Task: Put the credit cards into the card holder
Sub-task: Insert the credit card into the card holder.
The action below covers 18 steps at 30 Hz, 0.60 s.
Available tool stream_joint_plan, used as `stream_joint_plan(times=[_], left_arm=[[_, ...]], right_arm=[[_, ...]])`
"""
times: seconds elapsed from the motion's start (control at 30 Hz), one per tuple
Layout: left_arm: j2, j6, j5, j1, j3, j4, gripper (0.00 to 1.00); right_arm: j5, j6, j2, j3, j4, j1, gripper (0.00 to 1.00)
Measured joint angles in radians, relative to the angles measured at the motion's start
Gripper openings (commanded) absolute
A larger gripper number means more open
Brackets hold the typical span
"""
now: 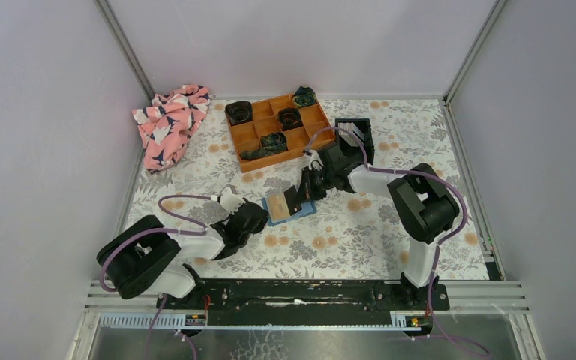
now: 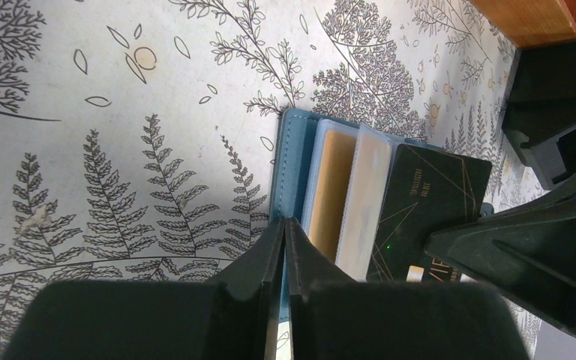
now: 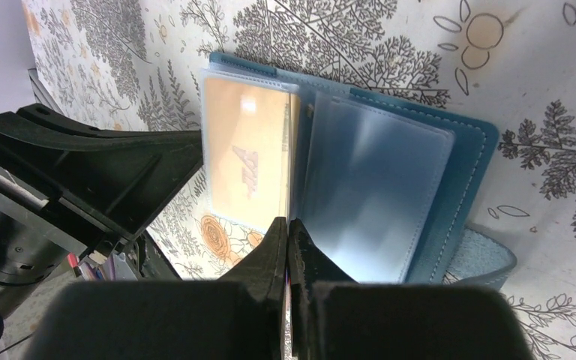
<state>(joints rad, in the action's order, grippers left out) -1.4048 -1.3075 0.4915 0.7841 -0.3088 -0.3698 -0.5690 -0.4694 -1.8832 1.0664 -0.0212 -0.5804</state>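
The teal card holder [image 1: 279,210] lies open mid-table, showing a yellow-tan pocket and clear sleeves [image 3: 375,187]. My left gripper [image 1: 262,215] is shut on the edge of its teal cover [image 2: 294,150]; in the left wrist view the jaws [image 2: 285,225] pinch that edge. My right gripper [image 1: 298,198] is shut on a black credit card with gold lines [image 2: 427,202], which lies slanted over the holder's sleeves. In the right wrist view the gripper [image 3: 288,223] holds the card edge-on, so little of it shows there. A yellow card [image 3: 244,161] sits in one sleeve.
An orange compartment tray [image 1: 249,135] with dark rolled items stands at the back, its corner [image 2: 532,19] showing in the left wrist view. A small black bin [image 1: 364,127] holding pale flat pieces is behind the right arm. A pink patterned cloth [image 1: 169,124] lies at the back left.
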Motion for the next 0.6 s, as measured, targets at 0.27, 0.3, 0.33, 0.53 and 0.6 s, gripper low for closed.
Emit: stream_joint_plan(times=[0.27, 0.3, 0.33, 0.53, 0.6], left_arm=[[0.0, 0.0, 0.002, 0.0, -0.003, 0.003, 0.09], [0.0, 0.0, 0.002, 0.0, -0.003, 0.003, 0.09], [0.0, 0.0, 0.002, 0.0, -0.003, 0.003, 0.09], [0.0, 0.0, 0.002, 0.0, -0.003, 0.003, 0.09], [0.0, 0.0, 0.002, 0.0, -0.003, 0.003, 0.09]], right_arm=[[-0.002, -0.008, -0.002, -0.017, -0.016, 0.0, 0.0], [-0.002, -0.008, -0.002, -0.017, -0.017, 0.0, 0.0], [-0.002, -0.008, -0.002, -0.017, -0.017, 0.0, 0.0], [-0.001, -0.008, -0.002, -0.017, -0.016, 0.001, 0.0], [-0.002, -0.008, -0.002, -0.017, -0.016, 0.001, 0.0]])
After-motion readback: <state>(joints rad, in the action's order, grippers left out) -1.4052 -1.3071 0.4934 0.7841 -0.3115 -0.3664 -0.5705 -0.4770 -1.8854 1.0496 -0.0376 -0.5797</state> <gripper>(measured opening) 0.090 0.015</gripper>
